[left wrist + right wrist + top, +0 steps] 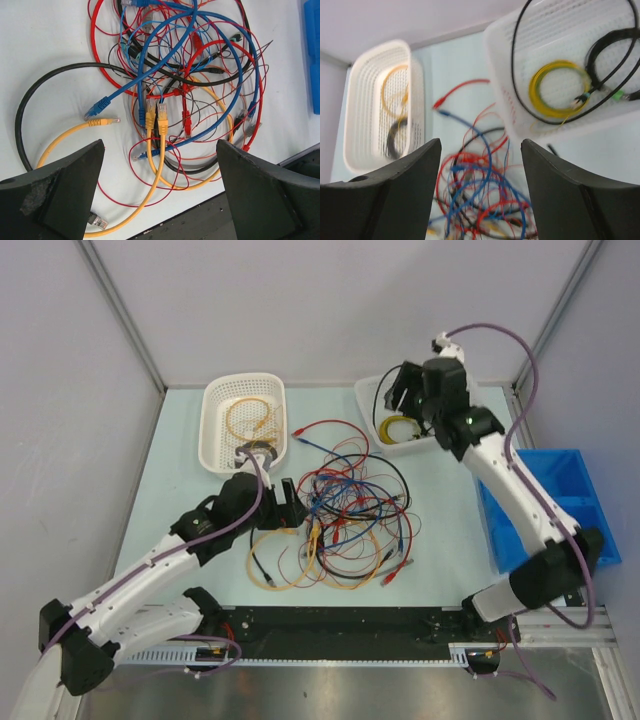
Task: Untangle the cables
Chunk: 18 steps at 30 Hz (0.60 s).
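I see the cables (345,515), a tangle of thin red, blue, yellow-orange and black wires with small plug ends. They lie on the pale table (180,440), about mid-width and toward its near side. From the left wrist the knot (190,85) shows 2 yellow plugs side by side at its middle, and a black wire (30,100) arcs out to the left of it.

The left gripper (285,505) sits just beside the tangle's left edge. Its jaws (160,145) are spread wide and grasp nothing. They touch no wire.

The right gripper (400,390) hangs over the far right white perforated plastic basket (365,400). Its jaws (481,142) are parted and closing, with nothing between them. That basket (510,125) holds a coiled yellow cable (560,90) and a black cable loop (520,95).

A 2nd white perforated basket (215,440), far left, holds a yellow-orange coil (250,418) and a dark coil (255,452).

A blue plastic bin (590,500) stands at the table's right edge, well apart from the tangle.
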{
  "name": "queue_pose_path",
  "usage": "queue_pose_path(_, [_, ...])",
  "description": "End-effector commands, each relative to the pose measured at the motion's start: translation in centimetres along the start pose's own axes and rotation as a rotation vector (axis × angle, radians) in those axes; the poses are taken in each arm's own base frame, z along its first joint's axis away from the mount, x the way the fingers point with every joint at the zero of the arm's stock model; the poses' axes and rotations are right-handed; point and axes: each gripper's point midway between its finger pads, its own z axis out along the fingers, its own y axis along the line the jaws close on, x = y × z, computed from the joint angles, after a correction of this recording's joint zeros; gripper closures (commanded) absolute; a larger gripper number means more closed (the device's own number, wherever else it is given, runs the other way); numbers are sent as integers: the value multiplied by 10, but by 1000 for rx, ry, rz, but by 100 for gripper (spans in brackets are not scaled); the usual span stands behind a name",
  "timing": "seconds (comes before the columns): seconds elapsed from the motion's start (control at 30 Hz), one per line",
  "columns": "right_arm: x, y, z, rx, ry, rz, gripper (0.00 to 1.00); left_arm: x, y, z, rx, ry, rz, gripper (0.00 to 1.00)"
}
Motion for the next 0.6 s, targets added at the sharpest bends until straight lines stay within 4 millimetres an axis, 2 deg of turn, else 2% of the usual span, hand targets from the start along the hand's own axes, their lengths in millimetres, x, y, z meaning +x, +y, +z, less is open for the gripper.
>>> queue_pose_path(0.0, [55, 27, -52, -71, -6, -146, 30, -22, -9, -3, 18, -41, -6, 0])
queue_pose_path(0.03, [90, 17, -51, -53, 46, -206, 30, -22, -7, 1, 13, -33, -9, 0])
queue_pose_path(0.07, [107, 34, -70, -118, 53, -243, 31, -15, -5, 10, 0, -1, -9, 1])
queue_pose_path(0.1, [122, 35, -74, -133, 74, -261, 31, -11, -7, 15, 15, 16, -11, 1])
queue_pose_path(0.13, [146, 30, -77, -137, 123, -262, 31, -7, -7, 21, 17, 37, -13, 1])
queue_pose_path(0.17, [164, 38, -86, -194, 179, -273, 31, 1, -7, 29, 13, 67, -19, 2])
queue_pose_path(0.27, [199, 23, -92, -163, 276, -289, 34, 13, -12, 44, 54, 106, -35, 4])
queue_pose_path(0.37, [223, 16, -103, -176, 315, -302, 34, 26, -10, 61, 52, 156, -39, 6])
queue_pose_path(0.47, [232, 14, -110, -198, 317, -280, 34, 34, -5, 75, 26, 181, -27, 7])
queue_pose_path(0.5, [232, 14, -113, -202, 316, -274, 34, 42, 1, 83, -1, 212, -23, 7])
queue_pose_path(0.57, [234, 12, -115, -202, 322, -269, 34, 48, 2, 87, -14, 253, -21, 11])
